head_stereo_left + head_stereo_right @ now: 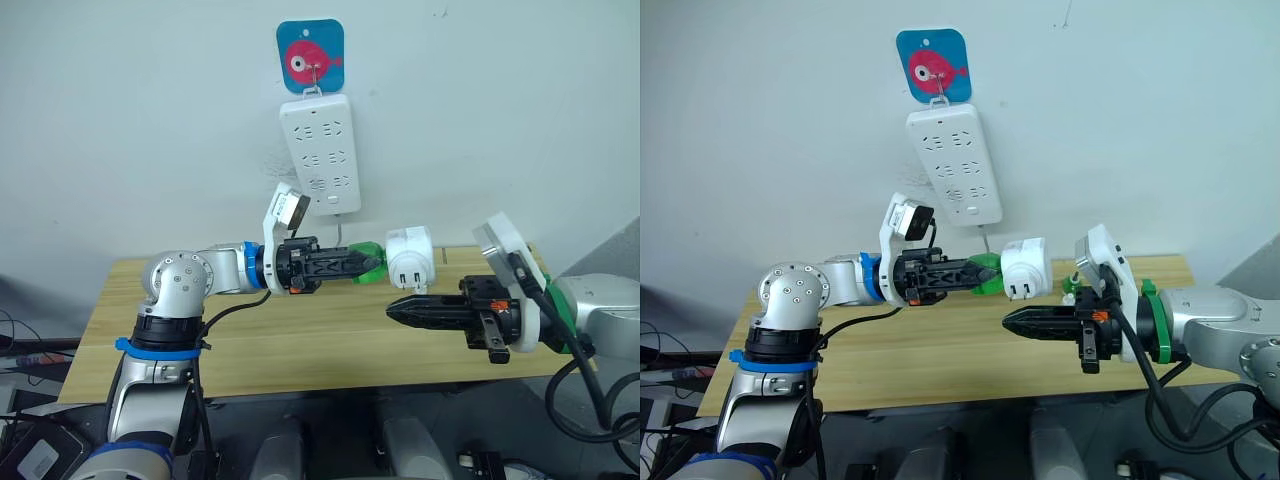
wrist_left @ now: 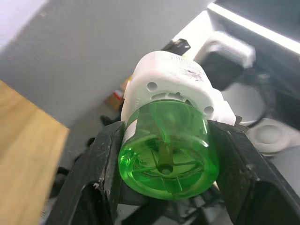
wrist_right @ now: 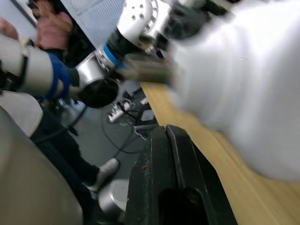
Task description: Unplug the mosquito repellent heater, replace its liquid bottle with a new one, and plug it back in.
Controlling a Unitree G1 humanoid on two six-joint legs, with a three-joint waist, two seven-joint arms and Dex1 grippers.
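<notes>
Left end effector (image 1: 362, 265) clamps the green bottle (image 1: 368, 264) on the heater (image 1: 410, 259) above the table (image 1: 300, 340); right end effector (image 1: 395, 310), seemingly closed, empty, hangs just below.

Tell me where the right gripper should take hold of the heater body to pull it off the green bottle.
Probably the white heater by its two flat side faces, coming from the robot's right. The left gripper already clamps the green bottle at its other end, and the prongs face forward. The right gripper, shut below it, must open first.
</notes>
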